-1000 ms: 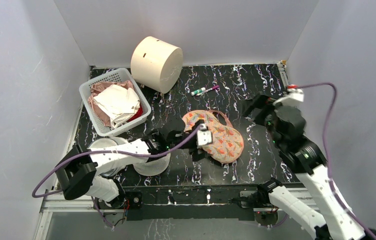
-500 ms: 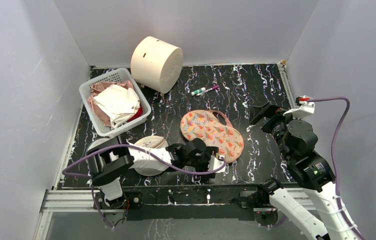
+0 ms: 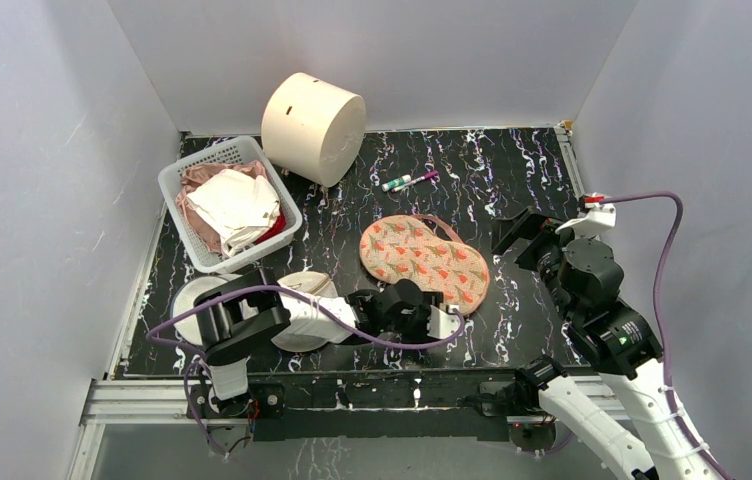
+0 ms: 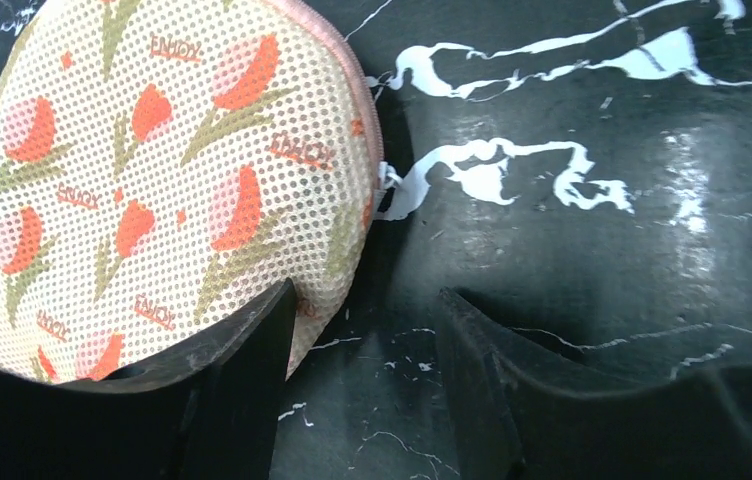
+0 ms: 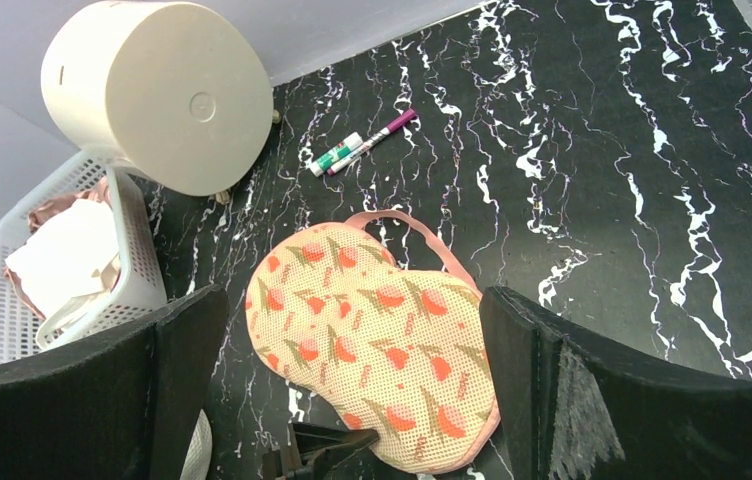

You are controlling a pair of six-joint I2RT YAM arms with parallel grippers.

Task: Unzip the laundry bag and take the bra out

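Observation:
The laundry bag [image 3: 424, 258] lies flat and shut mid-table, peach mesh with orange and green motifs, pink trim and a loop strap at its far side. My left gripper [image 3: 430, 300] sits low on the table at the bag's near edge. In the left wrist view the bag [image 4: 152, 180] fills the upper left, and the left gripper [image 4: 367, 300] is open, with only bare table between its jaws. Its left finger [image 4: 252, 345] overlaps the bag's rim. My right gripper [image 3: 517, 230] hovers wide open to the right of the bag [image 5: 372, 340]. The bra is hidden.
A white basket [image 3: 177, 185] of cloths stands at the back left, with a cream cylinder [image 3: 314, 125] on its side behind it. Two markers [image 3: 409, 181] lie beyond the bag. White mesh dome bags [image 3: 304, 290] sit under the left arm. Grey walls enclose three sides.
My left gripper has come off the top of the bag, dropped to the table at its near edge, and its jaws have narrowed. The bag has settled flat. The right arm has drawn back slightly.

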